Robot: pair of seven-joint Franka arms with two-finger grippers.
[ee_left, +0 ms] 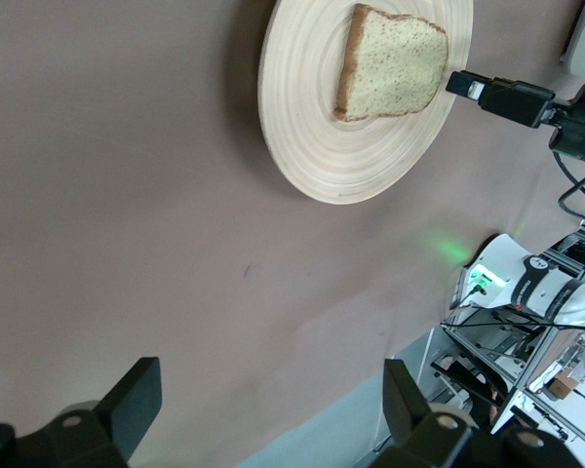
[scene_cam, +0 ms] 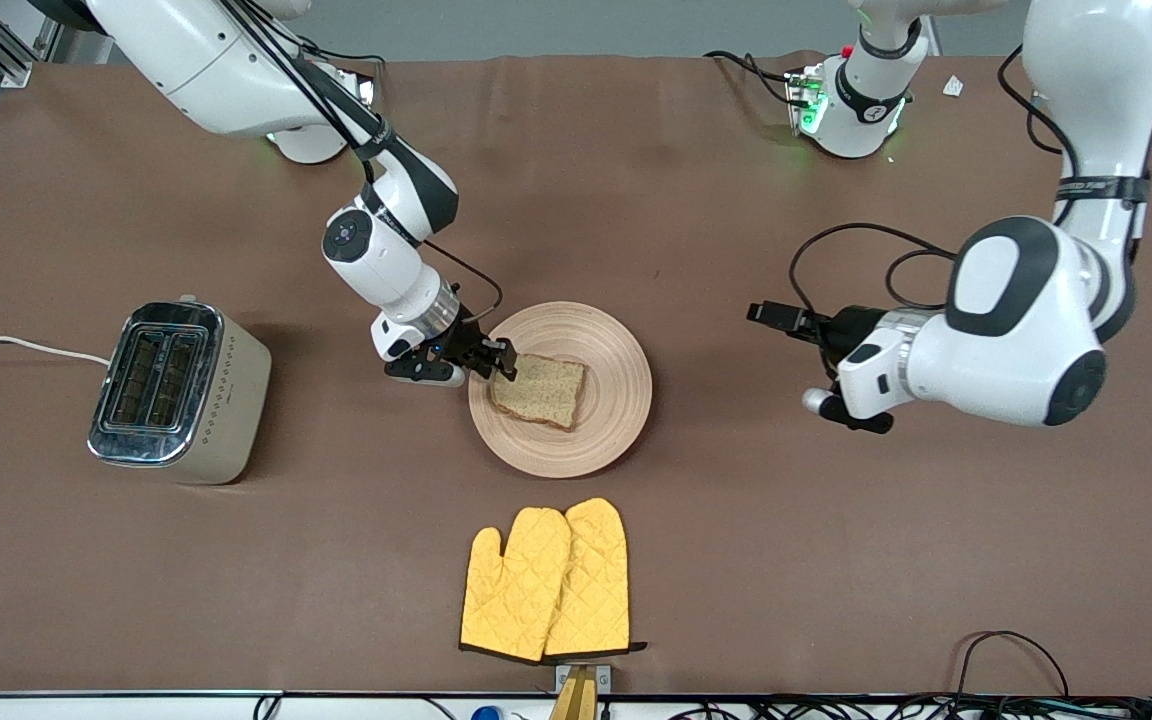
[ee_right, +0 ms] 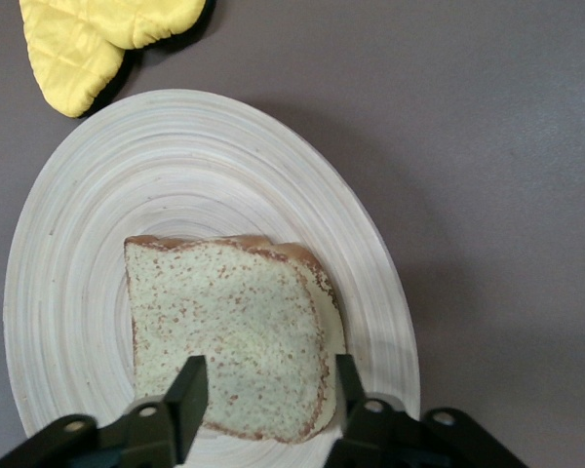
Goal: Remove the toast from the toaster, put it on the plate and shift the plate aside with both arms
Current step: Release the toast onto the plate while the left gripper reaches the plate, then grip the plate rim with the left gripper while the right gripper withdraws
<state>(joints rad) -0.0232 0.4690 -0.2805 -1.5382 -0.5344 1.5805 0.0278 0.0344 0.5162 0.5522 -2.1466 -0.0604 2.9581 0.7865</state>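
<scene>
Light brown speckled toast slice (scene_cam: 540, 389) lies on round pale wooden plate (scene_cam: 616, 345), mid brown table (scene_cam: 696, 520). Right end effector (scene_cam: 502, 362) fingers straddle toast edge, spread. Left end effector (scene_cam: 771, 316) hovers over table beside plate, fingers spread, holding nothing.

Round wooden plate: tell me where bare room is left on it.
The round pale wooden plate is bare toward the left arm's end and along its rim nearest the yellow oven mitts. It is crowded where the speckled toast slice lies, with the right gripper at its edge.
</scene>
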